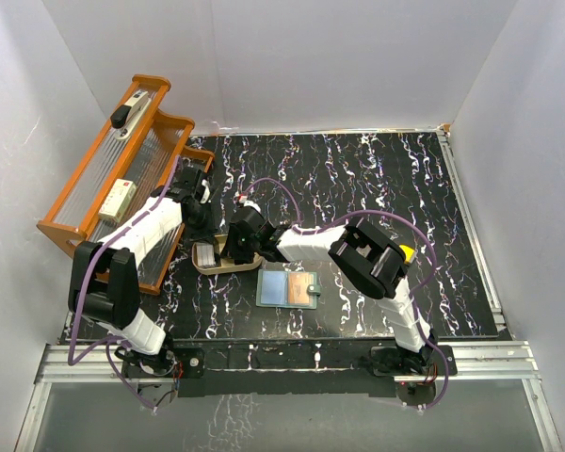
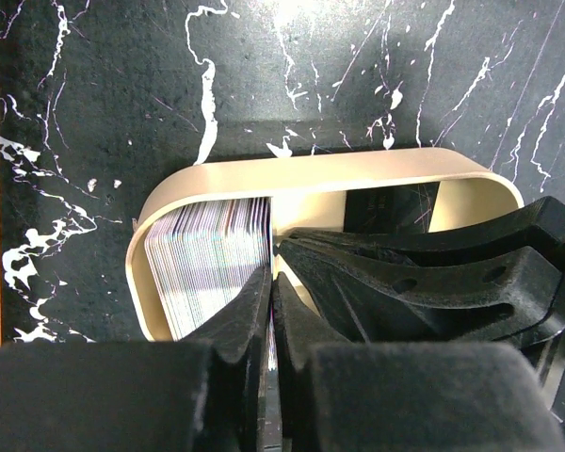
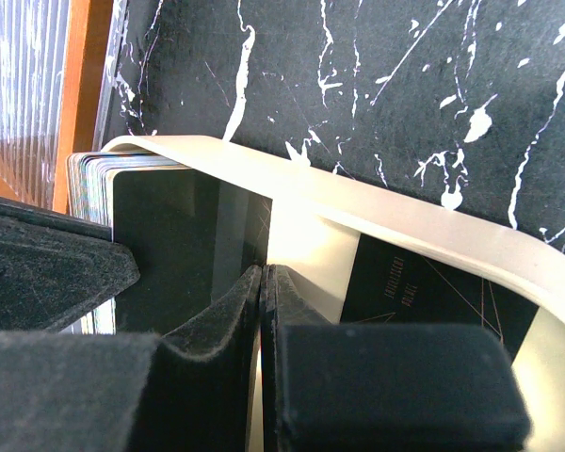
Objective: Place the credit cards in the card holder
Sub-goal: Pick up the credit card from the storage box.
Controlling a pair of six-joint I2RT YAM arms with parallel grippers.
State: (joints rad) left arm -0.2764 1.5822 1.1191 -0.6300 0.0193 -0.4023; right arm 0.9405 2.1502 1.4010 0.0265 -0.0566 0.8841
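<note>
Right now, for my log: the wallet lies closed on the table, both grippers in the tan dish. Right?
No: the wallet lies open, per the top view. It is on the table, left gripper and right gripper in the tan dish.

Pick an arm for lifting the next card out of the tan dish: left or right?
Left, probably. The left gripper is shut at the end of the card stack, perhaps pinching one card. The right gripper is shut too, but sits in the bare part of the dish, beside a dark card.
</note>
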